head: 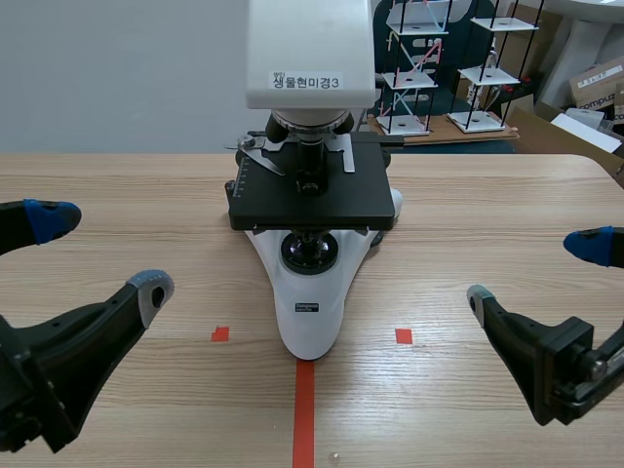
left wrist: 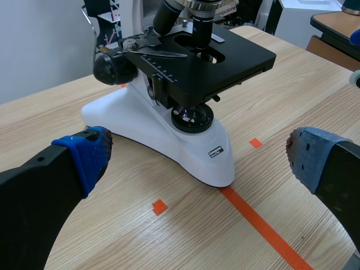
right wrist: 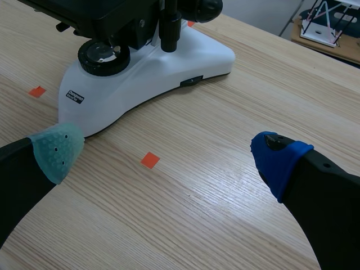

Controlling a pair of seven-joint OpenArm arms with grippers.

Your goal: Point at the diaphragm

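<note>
**A:** Scene view, starting at the left. What's that arm up to?

**B:** The left gripper (head: pixel 99 253) sits low at the near left. Its fingers are spread wide and hold nothing. It is well apart from the microscope (head: pixel 310 312).

**A:** And the diaphragm?

**B:** It's in the middle of the table (head: pixel 487 205), farther off than either gripper. The diaphragm (left wrist: pixel 190 106) is tucked under the black stage (head: pixel 312 200), just above the round lamp lens (head: pixel 310 253) in the white base. From the front you barely catch it. The left wrist view shows it better, in the shadow ahead of that gripper's parted fingers and past the base's near tip.

**A:** So it's to the right of that gripper?

**B:** To the right of it and farther away. The orange-red tape line (head: pixel 304 409) runs from the near edge up to the base, roughly midway between the two arms.

**A:** And the right side?

**B:** The right gripper (head: pixel 534 271) is low at the near right. Its fingers stand just as far apart and are empty. The diaphragm is off to its left and farther away, well apart from it.
</note>
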